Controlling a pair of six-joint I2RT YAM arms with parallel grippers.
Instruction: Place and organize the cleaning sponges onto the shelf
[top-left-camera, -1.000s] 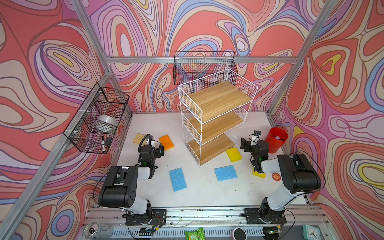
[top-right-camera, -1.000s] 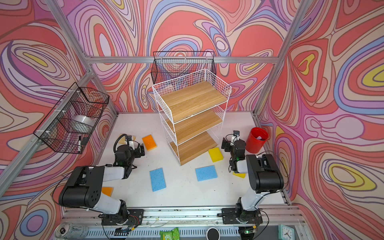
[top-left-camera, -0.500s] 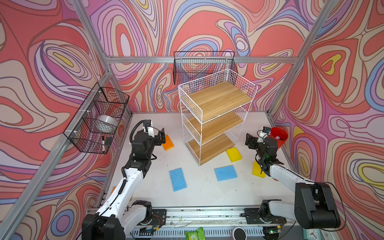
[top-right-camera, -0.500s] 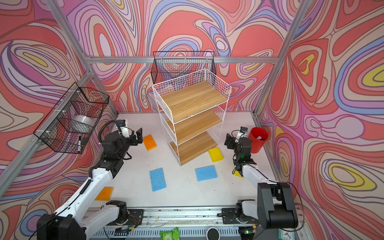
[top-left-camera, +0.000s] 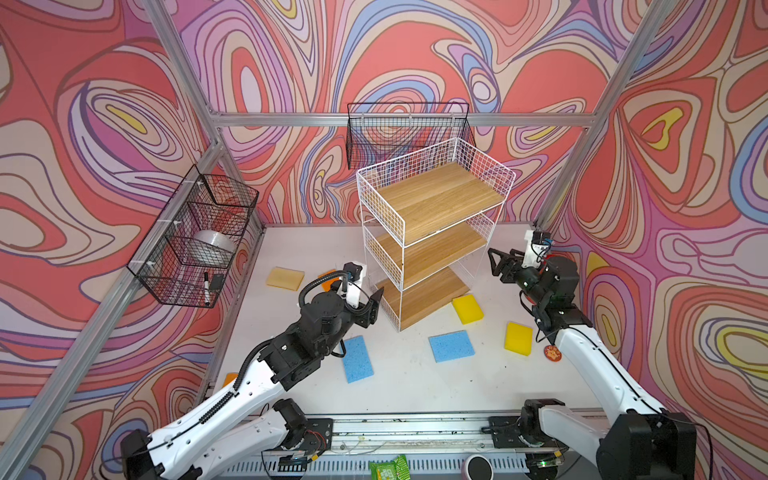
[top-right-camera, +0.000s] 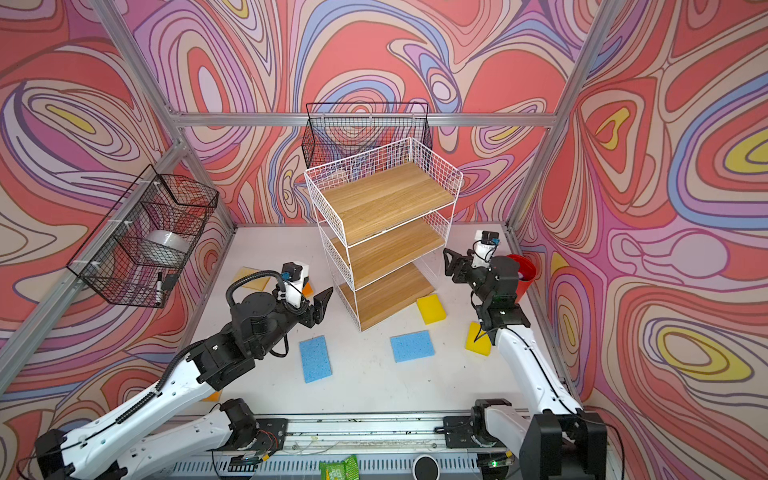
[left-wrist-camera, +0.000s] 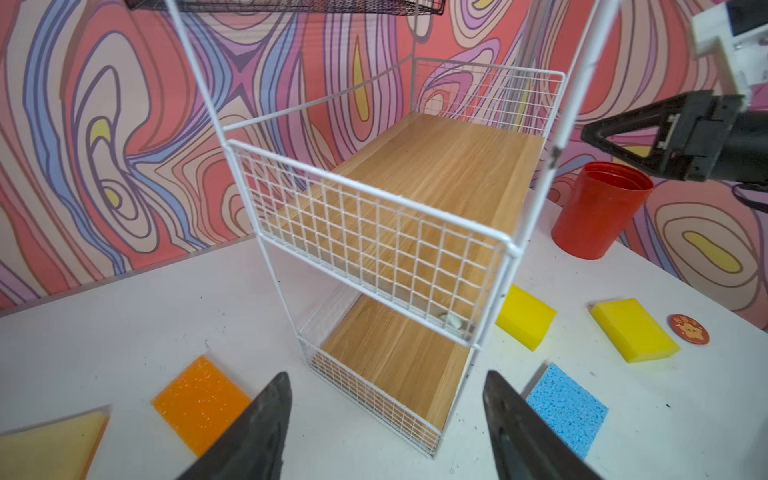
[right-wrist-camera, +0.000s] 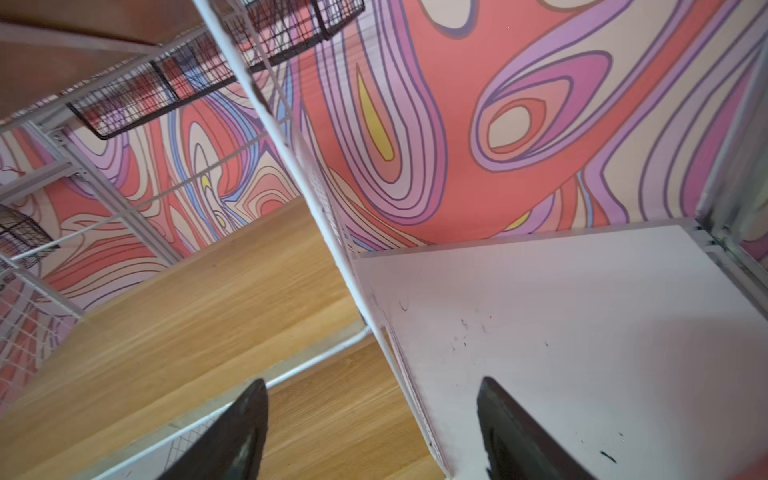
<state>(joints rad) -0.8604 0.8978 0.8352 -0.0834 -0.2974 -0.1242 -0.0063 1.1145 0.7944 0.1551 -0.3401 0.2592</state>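
Black left pincer (top-right-camera: 323, 300) and right pincer (top-right-camera: 450, 262) hover spread, empty, either side of the shelf (top-right-camera: 386, 199).

The white tabletop (top-left-camera: 415, 386) carries the shelf (top-left-camera: 436, 195) toward its back middle, with two blue sponges (top-left-camera: 357, 358) (top-left-camera: 451, 345) in front and two yellow sponges (top-left-camera: 468, 308) (top-left-camera: 518, 338) to its right. Farther right sit a disc (top-left-camera: 552, 353) and a red cup (top-right-camera: 525, 276). Left of the shelf lie a tan sponge (top-left-camera: 285, 278) and an orange sponge (left-wrist-camera: 201, 405), and a second orange sponge (top-left-camera: 230, 379) lies at the left edge.

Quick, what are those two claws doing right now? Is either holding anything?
Left gripper: open, holding nothing.
Right gripper: open, holding nothing.
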